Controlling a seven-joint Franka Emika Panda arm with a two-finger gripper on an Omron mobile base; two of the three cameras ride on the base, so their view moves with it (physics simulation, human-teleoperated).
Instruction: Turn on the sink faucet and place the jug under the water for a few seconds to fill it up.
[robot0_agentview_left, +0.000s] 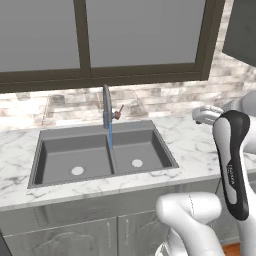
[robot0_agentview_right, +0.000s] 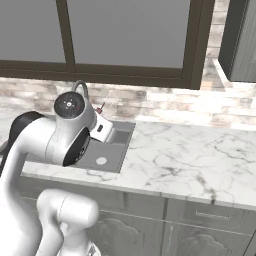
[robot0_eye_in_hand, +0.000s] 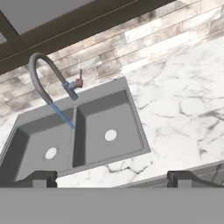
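Note:
The dark grey double-bowl sink (robot0_agentview_left: 102, 131) (robot0_eye_in_hand: 133, 111) (robot0_agentview_right: 120, 150) is set in the marble counter, with a round light drain in each bowl. The slim grey faucet (robot0_agentview_left: 106, 102) (robot0_eye_in_hand: 38, 72) stands behind it, and its reddish-tipped lever (robot0_agentview_left: 118, 114) (robot0_eye_in_hand: 79, 82) points right. A thin light-blue stream of water (robot0_agentview_left: 110, 134) (robot0_eye_in_hand: 62, 115) runs from the spout down by the divider between the bowls. My gripper (robot0_eye_in_hand: 113, 180) is open with nothing between its fingertips (robot0_eye_in_hand: 41, 178). It hovers over the counter right of the sink. The jug is out of view.
White marble counter (robot0_agentview_left: 195, 145) (robot0_agentview_right: 190, 160) spreads to the right of the sink. A brick backsplash and a dark-framed window (robot0_agentview_left: 85, 35) rise behind it. A dark wall cabinet (robot0_agentview_right: 242, 40) hangs at the upper right. Grey cabinet doors (robot0_agentview_left: 65, 235) sit below the counter.

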